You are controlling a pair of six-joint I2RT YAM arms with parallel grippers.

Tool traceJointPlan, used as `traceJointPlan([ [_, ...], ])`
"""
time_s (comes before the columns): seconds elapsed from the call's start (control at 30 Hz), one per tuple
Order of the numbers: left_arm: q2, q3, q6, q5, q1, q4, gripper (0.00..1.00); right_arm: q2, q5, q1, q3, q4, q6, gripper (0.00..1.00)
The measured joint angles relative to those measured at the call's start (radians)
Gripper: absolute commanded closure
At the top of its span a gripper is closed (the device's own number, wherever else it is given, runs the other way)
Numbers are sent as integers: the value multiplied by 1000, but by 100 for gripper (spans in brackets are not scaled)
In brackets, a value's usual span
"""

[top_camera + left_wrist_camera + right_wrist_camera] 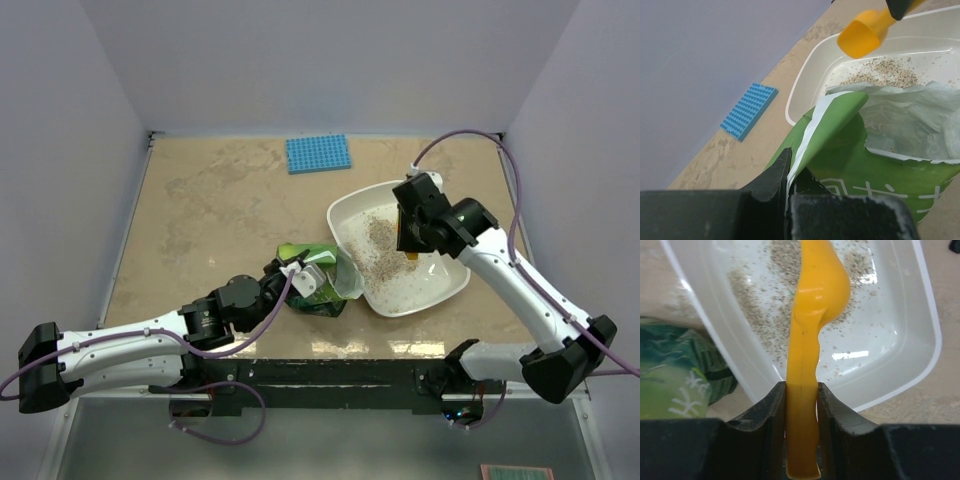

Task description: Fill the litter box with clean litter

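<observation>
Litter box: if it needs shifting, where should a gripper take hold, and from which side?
I'd take the litter box by its near-right rim, coming straight down, one finger inside the wall and one outside. That thin raised lip suits a pinch; the green bag crowds the left side, and the clean litter lies mid-tub.

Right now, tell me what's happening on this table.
The right end effector grips an orange scoop by its handle, over the white litter box. The left end effector pinches the rim of the open green bag beside the box. Only a thin scatter of litter lies in the box; much of its floor is bare.
</observation>
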Motion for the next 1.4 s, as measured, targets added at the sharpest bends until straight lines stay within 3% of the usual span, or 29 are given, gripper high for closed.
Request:
traceJointPlan([
  [0.27,0,0,0,0,0,0,100,-21,-214,0,272,-20,-65,100],
  [0.43,0,0,0,0,0,0,100,-85,-326,0,361,-66,-80,100],
  [0.7,-42,0,21,-23,0,-15,100,-262,-506,0,277,64,-33,100],
  [0.93,-87,43,89,-119,-1,-135,100,-344,-477,0,88,254,20,100],
  [1.1,-107,89,97,-216,-1,-243,100,-270,-471,0,-20,420,24,100],
  [1.4,-246,113,21,-359,2,-476,100,101,-565,0,2,703,-56,100],
])
